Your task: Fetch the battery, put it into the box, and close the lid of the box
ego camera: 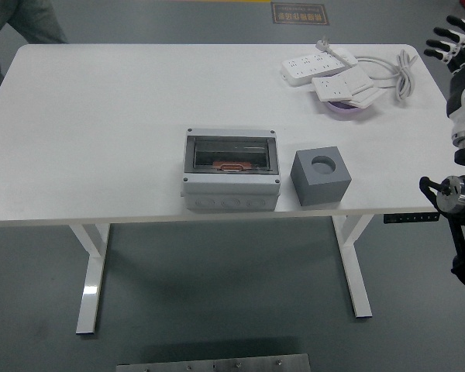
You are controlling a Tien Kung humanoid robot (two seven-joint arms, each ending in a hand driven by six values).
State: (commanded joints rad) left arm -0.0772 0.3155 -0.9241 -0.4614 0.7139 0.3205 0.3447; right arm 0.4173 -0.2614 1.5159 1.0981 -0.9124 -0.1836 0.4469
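Observation:
The grey box (231, 170) stands near the table's front edge with its clear lid shut flat. An orange-red piece (231, 165) shows at the lid's lower edge; I cannot tell what it is. No battery shows on its own. A grey block (321, 177) with an empty round hole stands just right of the box. My right hand (448, 39) is raised off the table's right edge at the picture's top right, far from the box, fingers spread and empty. My left arm is out of view.
Two white power strips (318, 65) with a coiled cable (403, 68) lie at the back right, over a purple bowl (345, 108). A person's trouser legs show at the top left corner, off the white table (101, 132).

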